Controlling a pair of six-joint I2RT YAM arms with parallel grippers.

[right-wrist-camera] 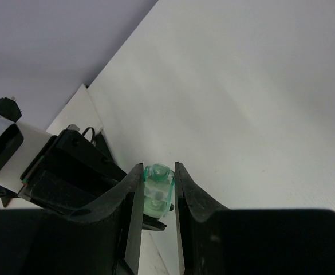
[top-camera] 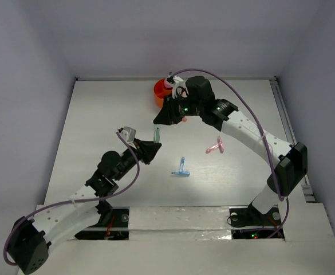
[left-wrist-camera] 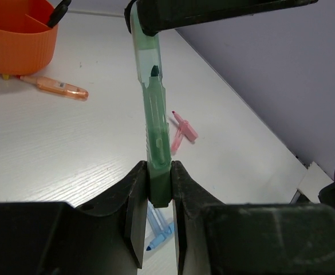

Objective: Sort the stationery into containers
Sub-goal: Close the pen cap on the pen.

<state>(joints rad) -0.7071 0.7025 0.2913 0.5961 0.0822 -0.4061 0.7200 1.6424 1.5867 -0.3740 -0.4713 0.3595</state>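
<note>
A translucent green piece [top-camera: 156, 135], pen-shaped with a clear cap, is held off the table between both grippers. My left gripper [top-camera: 152, 150] is shut on its dark green lower end [left-wrist-camera: 159, 192]. My right gripper [top-camera: 163, 118] is shut around the capped upper end [right-wrist-camera: 158, 184]; its black body [left-wrist-camera: 213, 11] hides the tip in the left wrist view. The orange tub [top-camera: 160, 91] stands at the back, behind my right gripper, and it shows with inner dividers in the left wrist view [left-wrist-camera: 18, 43]. A black handle [left-wrist-camera: 59, 12] sticks out of it.
A light-blue T-shaped piece [top-camera: 181, 169] lies mid-table, below the held piece [left-wrist-camera: 158, 226]. A pink piece [top-camera: 215, 147] lies to the right [left-wrist-camera: 181, 132]. An orange pen [left-wrist-camera: 55, 87] lies beside the tub. Grey walls enclose the table on three sides.
</note>
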